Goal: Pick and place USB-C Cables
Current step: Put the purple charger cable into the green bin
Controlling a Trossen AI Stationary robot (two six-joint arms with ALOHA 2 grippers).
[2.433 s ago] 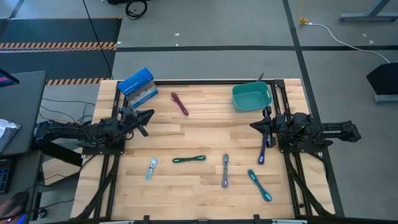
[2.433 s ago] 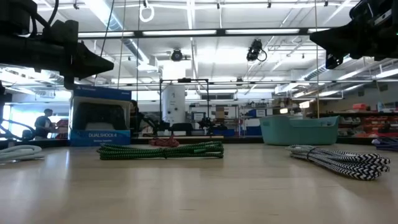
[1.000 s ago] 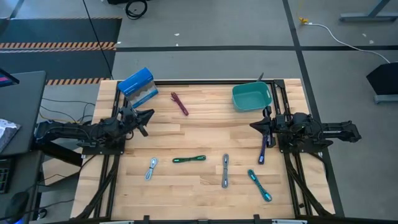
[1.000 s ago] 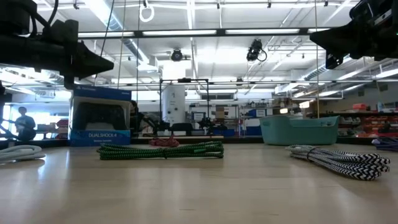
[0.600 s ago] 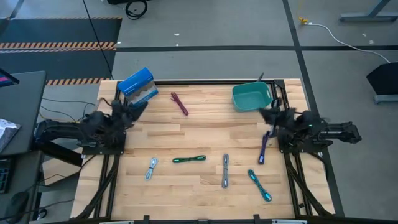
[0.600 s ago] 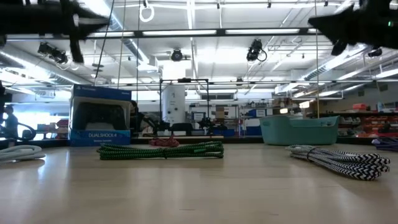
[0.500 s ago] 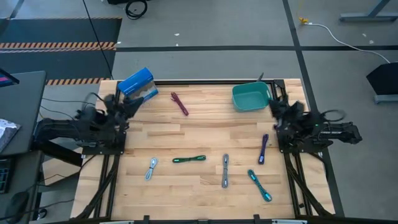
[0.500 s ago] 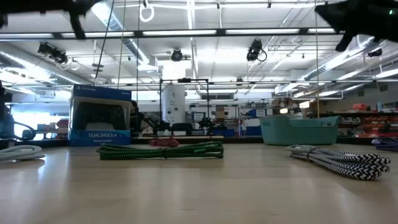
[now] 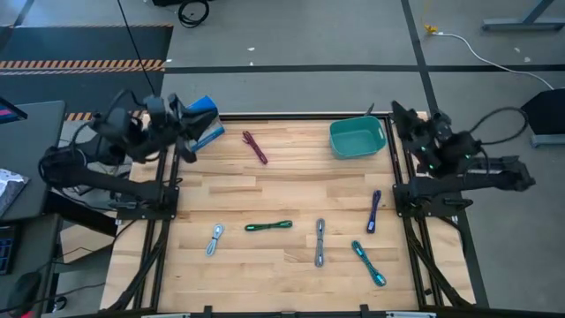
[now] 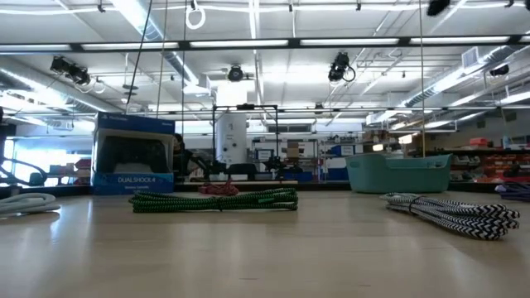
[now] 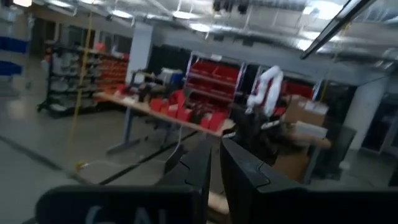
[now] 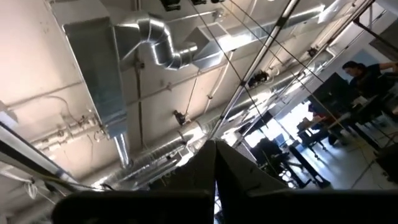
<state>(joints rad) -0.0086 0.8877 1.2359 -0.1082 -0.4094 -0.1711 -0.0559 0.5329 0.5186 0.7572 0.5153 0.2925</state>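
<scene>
Six USB-C cables [image 9: 268, 226] lie spread on table [image 9: 291, 185]; left gripper [image 9: 187, 132] raised by blue box [image 9: 196, 118], fingers together, empty; right gripper [image 9: 399, 115] raised beside teal bin [image 9: 357, 137], fingers closed, empty

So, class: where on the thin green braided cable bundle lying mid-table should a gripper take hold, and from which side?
Probably at the middle of the thin green braided cable bundle, coming straight down from above. It lies flat on the wooden table, stretched left to right, so the fingers should close across its narrow width. No other cable touches it.
</scene>
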